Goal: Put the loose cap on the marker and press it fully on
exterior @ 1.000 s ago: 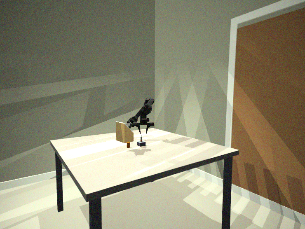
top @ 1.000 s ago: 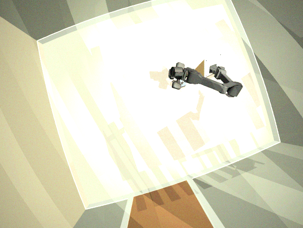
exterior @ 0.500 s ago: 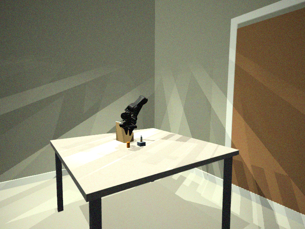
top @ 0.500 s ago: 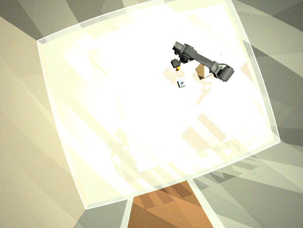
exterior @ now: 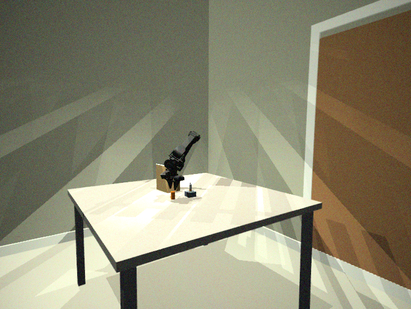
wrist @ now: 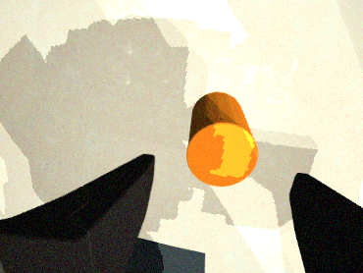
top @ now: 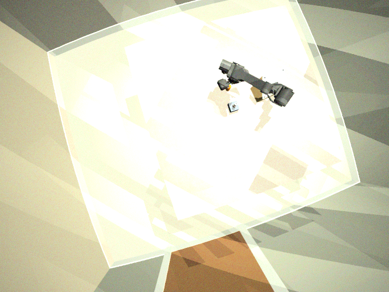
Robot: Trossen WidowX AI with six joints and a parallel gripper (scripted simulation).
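A robot arm reaches over a pale table in a room with grey walls. The task has barely begun: nothing is picked up yet, and every real step is still to come.

In the wrist view, the orange cap stands on the table just right of centre, seen from above and slightly tilted in perspective. It sits between the two dark fingers, which show at the lower left and lower right of the frame. The jaws are partly open and hold nothing; there is bare table on both sides of the cap, so neither finger touches it.

In the exterior view, near the middle of the frame, the gripper hangs just above the cap, pointing down. The marker stands upright in its dark holder, just to the right of the cap and apart from it. Its tip is bare, with no cap on it. A tan block stands behind the gripper.

In the top view, right of centre and high in the frame, the gripper overlaps the cap, with the holder a little below.

As I judge it, what remains is to lower over the cap, close on it, lift it, carry it over the marker, press it down until it seats, then release and pull the arm away.
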